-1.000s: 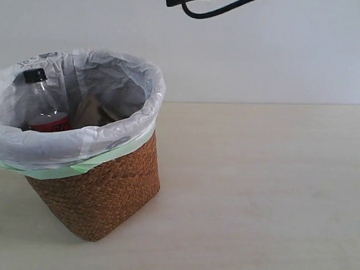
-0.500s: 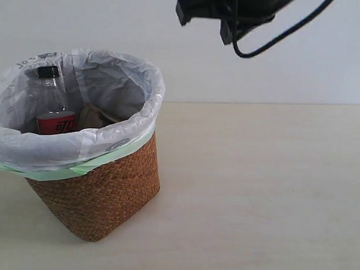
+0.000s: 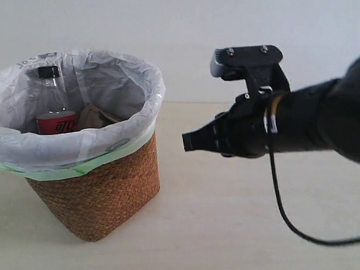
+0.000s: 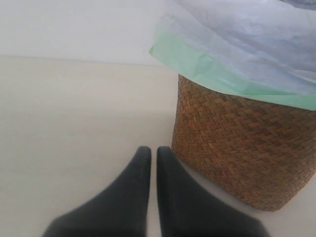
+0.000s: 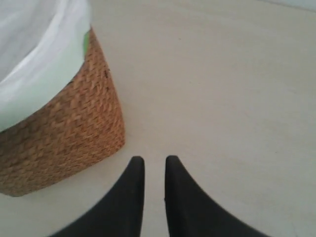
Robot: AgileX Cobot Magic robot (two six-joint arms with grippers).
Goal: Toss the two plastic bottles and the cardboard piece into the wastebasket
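Observation:
The wicker wastebasket with its white bag stands at the left of the exterior view. Inside it a clear bottle with a black cap and red label stands upright, and a tan bit of the cardboard piece shows beside it. The green-capped bottle is hidden. My right gripper hangs in the air right of the basket at rim height; its fingers stand slightly apart, nearly shut and empty, above the table. My left gripper is shut and empty, low beside the basket's wall.
The pale wooden table spreads out right of and in front of the basket. A black cable droops from the right arm toward the table. A plain white wall stands behind.
The right arm has come down from the top of the exterior view to rim height, right of the basket. The black-capped bottle shifted inside the basket and then settled.

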